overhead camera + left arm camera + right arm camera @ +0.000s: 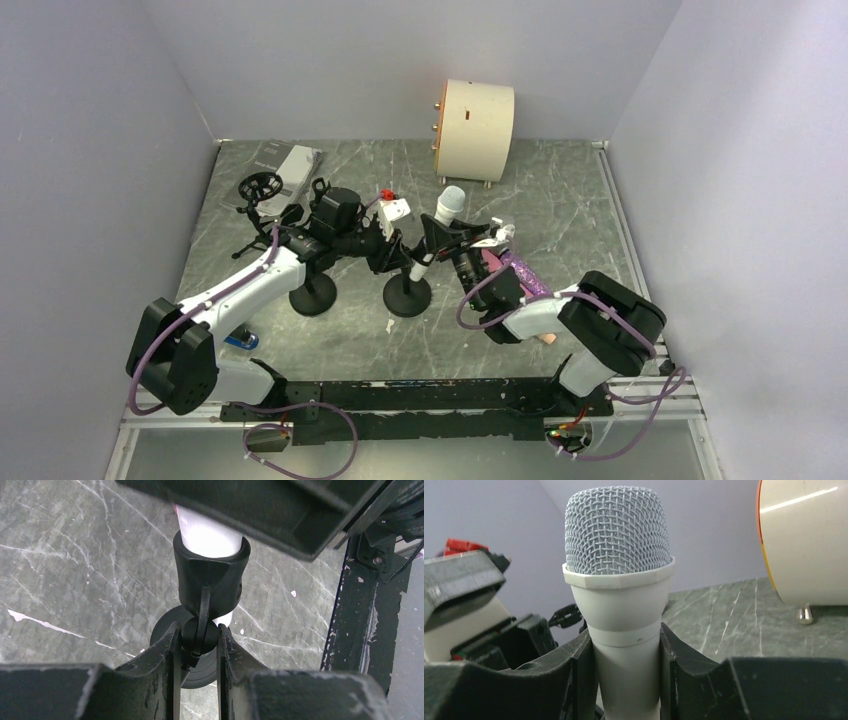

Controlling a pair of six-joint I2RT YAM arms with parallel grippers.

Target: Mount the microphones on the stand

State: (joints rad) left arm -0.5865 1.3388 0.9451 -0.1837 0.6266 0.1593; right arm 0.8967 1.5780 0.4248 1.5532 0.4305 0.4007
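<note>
The white microphone with the pale-blue mesh head (448,205) stands tilted in the black clip (210,575) of the right-hand stand, whose round base (407,296) is on the table. My right gripper (442,240) is shut on the mic's white body (626,670), just below the head (616,530). My left gripper (390,254) is shut on the clip's black pivot joint (200,636); the stand's base (162,630) shows below it. The purple glitter microphone (526,273) and a pink one (492,263) lie by my right arm. A peach tip (546,340) peeks from under that arm.
A second stand with a round base (313,296) is left of the first. A cream cylinder (472,117) stands at the back and also shows in the right wrist view (804,540). A grey booklet (286,164), a black wheel-shaped part (262,187) and a small white box (394,208) lie at the back left.
</note>
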